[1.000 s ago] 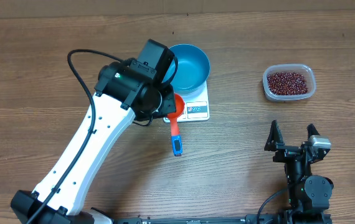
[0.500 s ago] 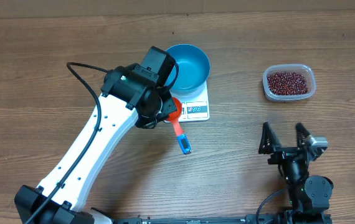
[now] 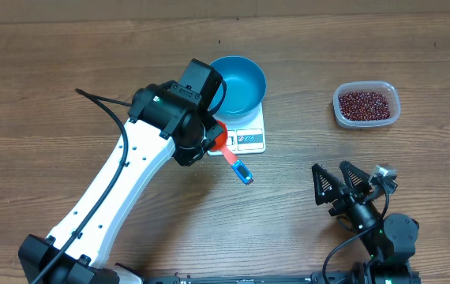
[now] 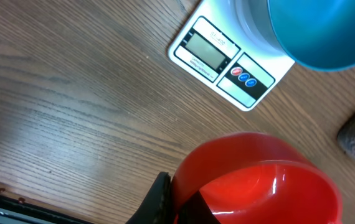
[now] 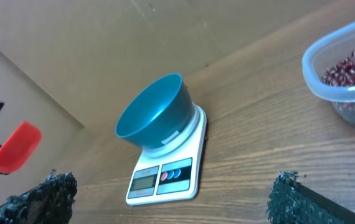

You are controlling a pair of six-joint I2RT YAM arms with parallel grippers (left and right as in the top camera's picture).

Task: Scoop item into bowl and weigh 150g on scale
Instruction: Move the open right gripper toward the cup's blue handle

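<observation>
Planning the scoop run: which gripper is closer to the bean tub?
Right. The right gripper hangs open in front of the tub, apart from it. The left gripper, holding the red scoop, is farther off beside the scale.

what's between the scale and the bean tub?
Nothing: only bare wooden table lies between the scale and the clear tub of red beans. The overhead view shows it, and the right wrist view agrees.
</observation>
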